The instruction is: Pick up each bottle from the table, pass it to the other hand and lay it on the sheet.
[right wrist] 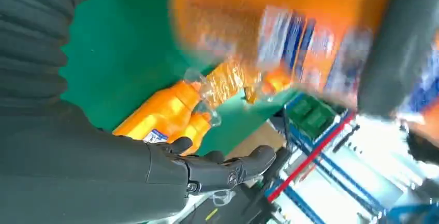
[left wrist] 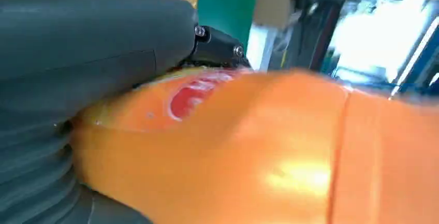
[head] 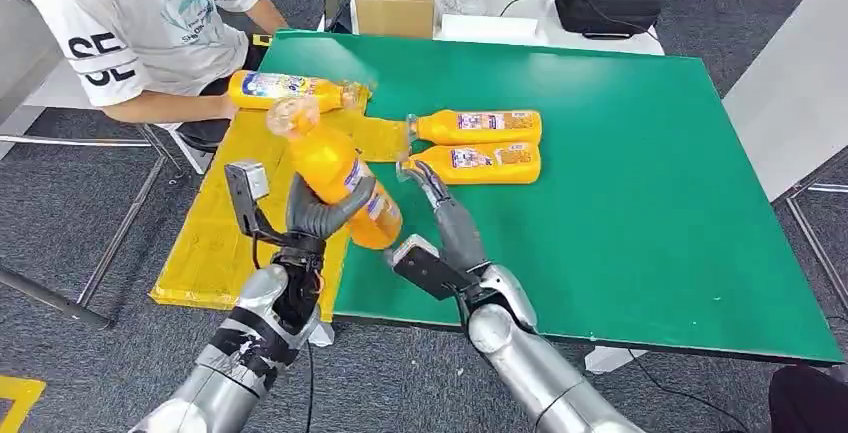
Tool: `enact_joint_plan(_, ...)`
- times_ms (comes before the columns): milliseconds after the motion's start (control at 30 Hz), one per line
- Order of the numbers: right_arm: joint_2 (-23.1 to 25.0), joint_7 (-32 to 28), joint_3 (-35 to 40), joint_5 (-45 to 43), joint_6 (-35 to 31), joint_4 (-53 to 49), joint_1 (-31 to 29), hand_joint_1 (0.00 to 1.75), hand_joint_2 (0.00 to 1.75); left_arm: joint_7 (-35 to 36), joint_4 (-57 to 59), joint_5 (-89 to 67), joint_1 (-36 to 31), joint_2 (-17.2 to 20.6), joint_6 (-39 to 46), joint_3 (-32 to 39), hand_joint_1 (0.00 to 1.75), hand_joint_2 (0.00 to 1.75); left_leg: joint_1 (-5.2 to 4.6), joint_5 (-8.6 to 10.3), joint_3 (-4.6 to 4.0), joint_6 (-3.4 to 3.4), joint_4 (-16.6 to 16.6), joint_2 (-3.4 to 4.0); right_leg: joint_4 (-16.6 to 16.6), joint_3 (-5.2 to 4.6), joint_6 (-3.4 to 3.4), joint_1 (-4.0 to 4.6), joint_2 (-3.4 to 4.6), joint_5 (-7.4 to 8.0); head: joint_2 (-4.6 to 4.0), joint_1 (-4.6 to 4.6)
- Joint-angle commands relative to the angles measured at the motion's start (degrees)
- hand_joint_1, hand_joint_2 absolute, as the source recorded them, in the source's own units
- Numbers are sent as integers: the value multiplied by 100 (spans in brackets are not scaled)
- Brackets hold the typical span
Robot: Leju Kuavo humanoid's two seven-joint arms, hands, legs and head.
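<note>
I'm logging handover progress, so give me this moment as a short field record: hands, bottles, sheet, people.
left robot hand: grips the held bottle around its body, tilted, cap end pointing away from the robot
right robot hand: fingers extended, holds nothing, beside the held bottle's base
bottles on table: two bottles lying side by side on the green table
bottle on sheet: one, lying on the yellow sheet
person: seated at the table's far left corner, a hand at that bottle
</note>
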Motion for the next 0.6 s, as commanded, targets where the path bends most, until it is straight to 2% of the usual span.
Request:
enact_joint_plan(33, -214, -83, -434, -276, -262, -685, 310, 0, 175, -240, 790, -778, -554, 279, 666, 161, 175, 175, 2, -11, 31, -8, -1, -5, 1, 34, -12, 4, -13, -15, 0, 0)
enact_joint_plan(100, -235, -84, -453, -277, -283, -783, 349, 0, 175, -251, 855, -848, -585, 286, 676, 129, 175, 175, 1, -8, 19, -5, -1, 3, -1, 19, -8, 3, -2, -8, 0, 0)
enact_joint_plan(133, -215, -133, -624, -394, -424, -987, 479, 0, 175, -359, 1043, -1443, -686, 351, 1248, 26, 175, 175, 3, -14, 31, -8, 1, 4, 2, 31, -12, 5, -3, -14, 0, -2)
enact_joint_plan(167, -249, -132, -727, -439, -449, -1156, 565, 0, 175, -249, 1235, -1700, -756, 367, 1351, 113, 175, 175, 3, -10, 22, -6, 1, 1, 2, 24, -10, 4, -7, -12, 0, 0)
enact_joint_plan(200, -283, -115, -861, -444, -515, -1390, 672, 0, 175, -308, 1579, -2430, -922, 483, 1820, 3, 175, 175, 2, -5, 16, -5, -2, -5, -1, 18, -8, 3, -11, -8, 0, 0)
enact_joint_plan(300, -345, -42, -1148, -537, -322, -1894, 859, 0, 175, -15, 2491, -3770, -1323, 603, 2397, 47, 175, 175, 1, -4, 15, -5, -2, -8, 1, 16, -7, 2, -12, -8, 0, 0)
enact_joint_plan(367, -374, 15, -1293, -568, -206, -2170, 962, 0, 175, 393, 3018, -4799, -1538, 705, 2852, -145, 175, 175, 0, -7, 22, -6, -1, -5, 2, 22, -9, 2, -10, -10, 0, 0)
enact_joint_plan(400, -387, 21, -1304, -566, -204, -2185, 964, 0, 175, 391, 3026, -4801, -1541, 724, 2832, -131, 175, 175, 2, -12, 33, -8, -1, -1, 2, 33, -12, 5, -9, -15, 0, 0)
enact_joint_plan(467, -385, 68, -1419, -625, -75, -2369, 1038, 0, 175, 1206, 3470, -6015, -1727, 849, 3122, -574, 175, 175, 0, -6, 19, -5, -1, -1, 1, 20, -8, 2, -8, -9, -2, 0)
enact_joint_plan(500, -393, 74, -1425, -619, -68, -2384, 1035, 0, 175, 1209, 3472, -6027, -1730, 864, 3097, -565, 175, 175, 3, -12, 31, -7, 1, 1, 2, 32, -11, 5, -8, -14, -2, -2)
enact_joint_plan(600, -382, 122, -1517, -619, 31, -2525, 1098, 0, 175, 2015, 3759, -7031, -1867, 960, 2793, -923, 175, 175, 3, -10, 22, -6, 2, 3, 3, 23, -9, 5, -7, -13, -2, 0)
